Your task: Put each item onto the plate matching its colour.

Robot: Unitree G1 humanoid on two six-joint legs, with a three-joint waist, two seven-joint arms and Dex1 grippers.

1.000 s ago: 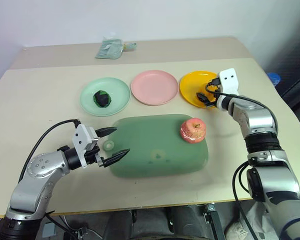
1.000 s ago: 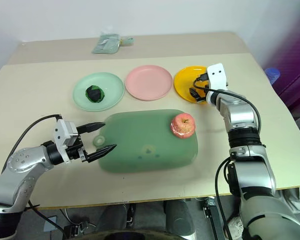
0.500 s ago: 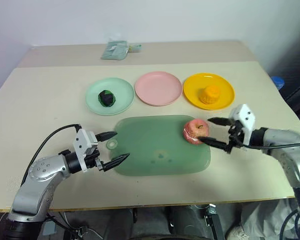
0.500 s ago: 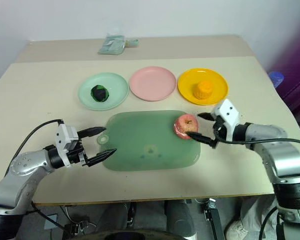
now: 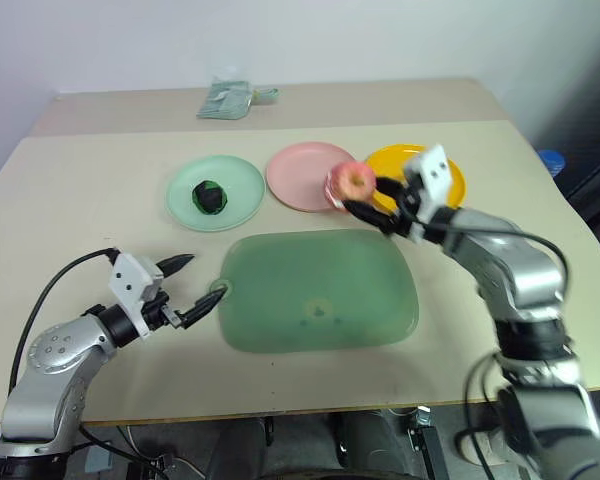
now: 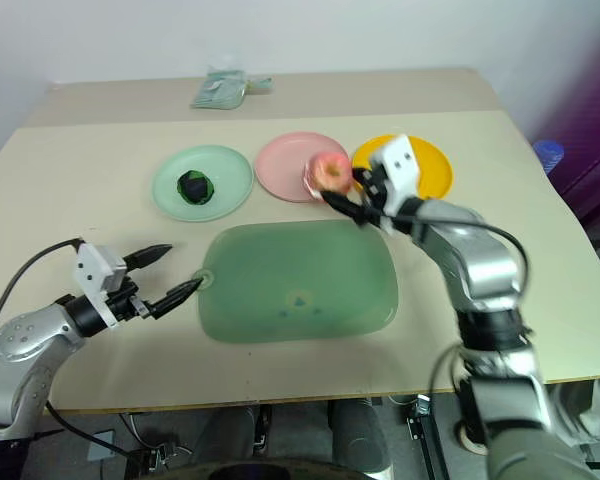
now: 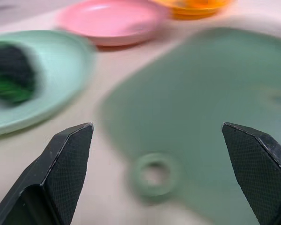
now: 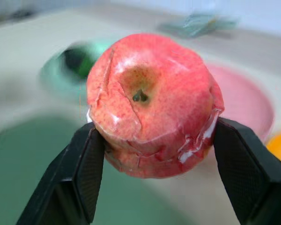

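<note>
The pinkish-red apple [image 8: 152,105] sits pinched between the two black fingers [image 8: 82,173] of the right tool [image 5: 365,198], one finger pressed to each side of it, with its stem dimple facing back toward the wrist. Held this way, the apple hangs clear of the worktop [image 5: 70,210], over the near edge of the pink plate [image 5: 302,175]. Just beyond the tool's far side lies the yellow plate [image 5: 458,182], partly covered by the wrist (an orange patch at the rim is all that can be made out there). Further out past the apple is the mint green plate [image 5: 238,190], with the dark green-and-black ball [image 5: 209,196] resting on it. Below and behind the right tool stretches the translucent green board [image 5: 320,295], bare on top.

The left tool [image 5: 185,288] holds nothing, its fingers [image 7: 68,161] spread wide. It hovers low over the worktop, its fingertips just short of the board's ring tab [image 7: 154,174], which lies ahead of it between the two tips. The mint green plate with the ball is ahead and off to one side of this tool, the pink plate farther on.

Well beyond all three plates, near the far edge of the worktop, lies a small pale green packet [image 5: 225,98].
</note>
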